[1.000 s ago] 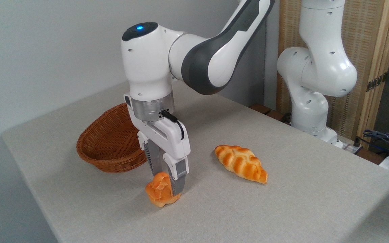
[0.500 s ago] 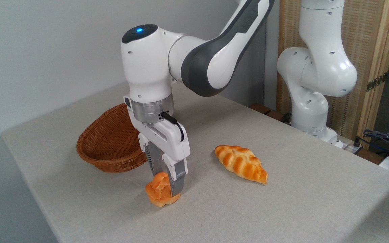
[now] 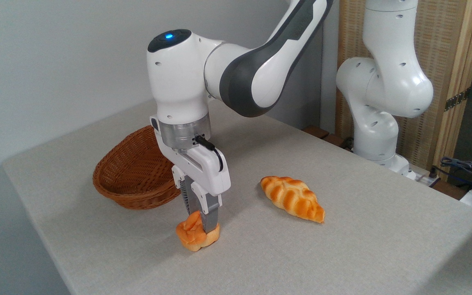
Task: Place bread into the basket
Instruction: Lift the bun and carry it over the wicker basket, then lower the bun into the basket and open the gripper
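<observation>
A white robot arm reaches down to a grey table (image 3: 342,229); its gripper (image 3: 201,223) has its jaws closing on the bread (image 3: 195,237), a small orange bun resting on the tabletop near the front edge; the basket (image 3: 131,174) sits just behind, to the left; a braided loaf (image 3: 292,198) lies apart on the right.

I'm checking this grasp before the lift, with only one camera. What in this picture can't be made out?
- The far finger of the pincer: hidden behind the near finger and the bun.
- Whether the bun rests on the table or is just off it: too close to tell.
- The right part of the basket: covered by the arm.
- The arm's upper links: cut off by the top edge.
- The cables at far right: cut off by the right edge.
</observation>
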Available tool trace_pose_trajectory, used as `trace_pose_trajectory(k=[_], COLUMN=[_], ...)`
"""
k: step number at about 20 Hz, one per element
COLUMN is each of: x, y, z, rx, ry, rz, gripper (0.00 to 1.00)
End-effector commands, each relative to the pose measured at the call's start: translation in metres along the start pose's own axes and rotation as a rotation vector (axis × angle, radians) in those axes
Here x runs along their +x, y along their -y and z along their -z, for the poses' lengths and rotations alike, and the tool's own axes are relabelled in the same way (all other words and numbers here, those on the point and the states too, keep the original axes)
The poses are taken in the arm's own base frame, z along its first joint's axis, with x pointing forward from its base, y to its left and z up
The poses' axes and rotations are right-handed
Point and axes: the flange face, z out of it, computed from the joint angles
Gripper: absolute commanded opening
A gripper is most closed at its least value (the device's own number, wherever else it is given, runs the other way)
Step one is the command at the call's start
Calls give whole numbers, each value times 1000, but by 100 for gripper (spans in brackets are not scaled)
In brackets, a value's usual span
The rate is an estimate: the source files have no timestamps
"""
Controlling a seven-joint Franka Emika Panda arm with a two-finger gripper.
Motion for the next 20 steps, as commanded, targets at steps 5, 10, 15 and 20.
trace_pose_trajectory(k=[5,10,15,20], x=[13,30,86,135], y=[11,0,-59,-89], z=[60,119,113,76], rx=[-16,-124,-145,-127], ry=[-53,-161,-211,-266], rz=[22,79,84,82], gripper=[35,39,68,100])
